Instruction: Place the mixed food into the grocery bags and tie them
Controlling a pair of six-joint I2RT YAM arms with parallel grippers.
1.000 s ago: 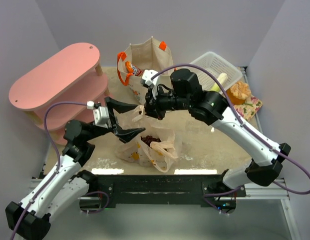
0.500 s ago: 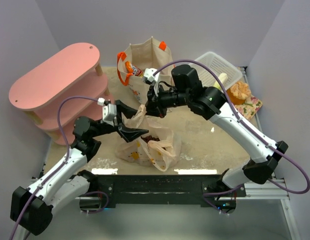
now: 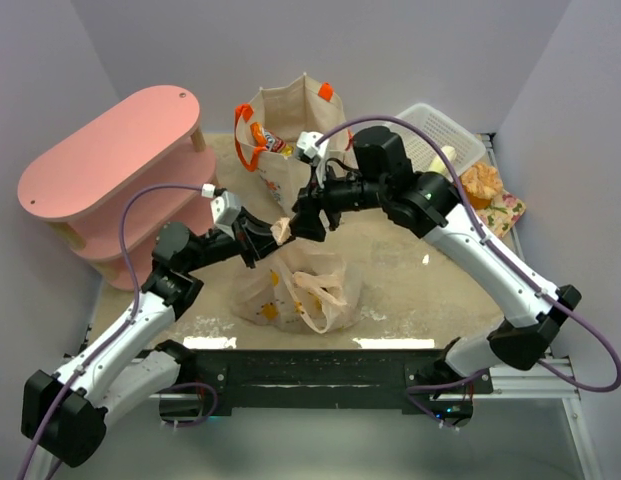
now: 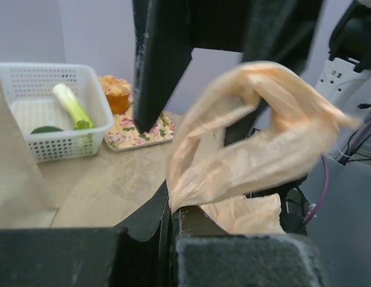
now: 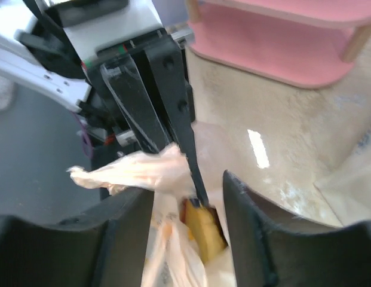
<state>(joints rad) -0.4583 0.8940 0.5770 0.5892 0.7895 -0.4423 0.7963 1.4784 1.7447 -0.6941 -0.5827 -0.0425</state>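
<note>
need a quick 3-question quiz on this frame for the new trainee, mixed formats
1. True or false: the left claw is pinching a handle of the plastic bag.
2. Where is the leek? A) in the white basket B) in the canvas tote C) on the pink shelf
3. Fill in: the right claw has its jaws ___.

Key: 1 true; 2 A; 3 open.

The plastic bag [image 3: 262,300] is showing peach with yellow-orange prints. The canvas tote [image 3: 295,105] is presenting beige, with orange handles and colourful print. The slatted basket [image 4: 60,143] is showing white; the leek [image 4: 70,104] is grading white to green. The shelf [image 3: 110,150] is reading pink; the mat [image 4: 137,133] is showing a floral pattern.
</note>
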